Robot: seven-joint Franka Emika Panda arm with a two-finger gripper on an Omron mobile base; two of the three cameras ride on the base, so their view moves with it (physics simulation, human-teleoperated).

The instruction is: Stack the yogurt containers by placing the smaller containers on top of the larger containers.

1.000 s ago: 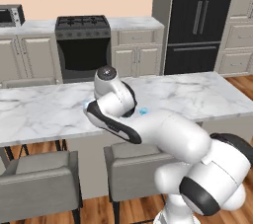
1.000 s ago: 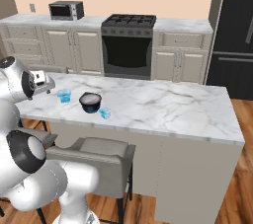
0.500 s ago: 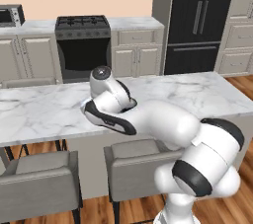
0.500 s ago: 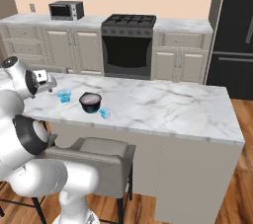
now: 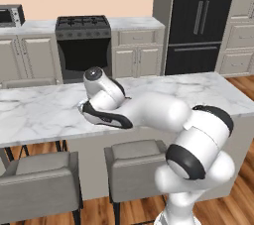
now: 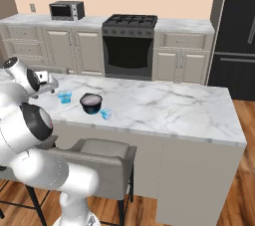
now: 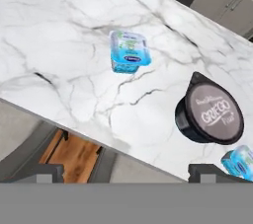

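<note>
- Your gripper hangs over the left end of the island, and its jaws stand wide apart with nothing between them.
- One small cup sits upright on the marble, apart from the gripper; in the right base view it is just beside the hand.
- The other small cup stands near the front edge of the island, close to the large yogurt container; in the right base view it is just right of the large container and forward of it.
- Both cups are light blue and slightly see-through, with pale printed tops; the one beside the hand looks squarish with rounded corners, though the other one is cut by the frame edge in the hand view, so its shape is hard to tell.
- The large yogurt container is dark and round with a brownish lid; it stands between the two cups.
- The marble is white with grey veins.
- Two grey stools stand below the island's front edge.
</note>
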